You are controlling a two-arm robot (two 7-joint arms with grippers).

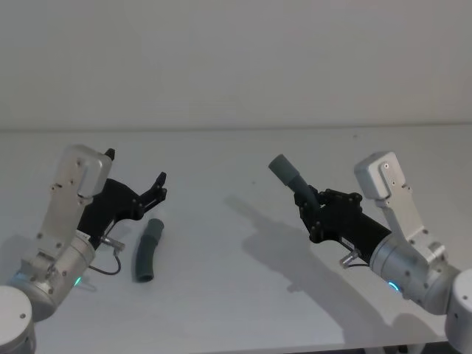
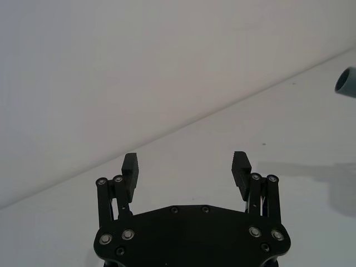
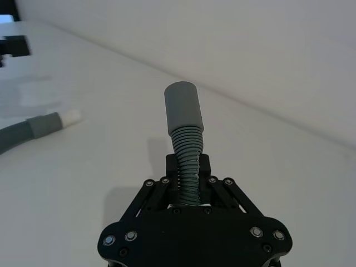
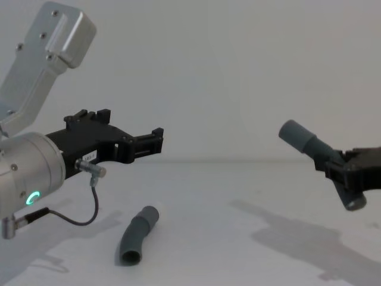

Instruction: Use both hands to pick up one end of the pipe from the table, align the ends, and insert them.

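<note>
Head view: left gripper (image 1: 136, 168), jaws apart, above lying pipe piece (image 1: 146, 251) on table (image 1: 221, 295); right gripper (image 1: 306, 200), well right of that piece, clamped on second pipe piece (image 1: 285, 172), wide cuff (image 1: 280, 167) raised.
Right wrist view: grey tip (image 3: 70, 117) on lying piece.

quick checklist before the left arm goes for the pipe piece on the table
1. Left gripper jaws open: ok.
2. Right gripper shut on the held pipe piece, off the table: ok.
3. Lying pipe piece unobstructed: ok.
4. Left gripper aimed at it: not ok, jaws point across the table above it.
5. Lying piece's grey tip aligned with the wide cuff: not ok, far apart.
</note>
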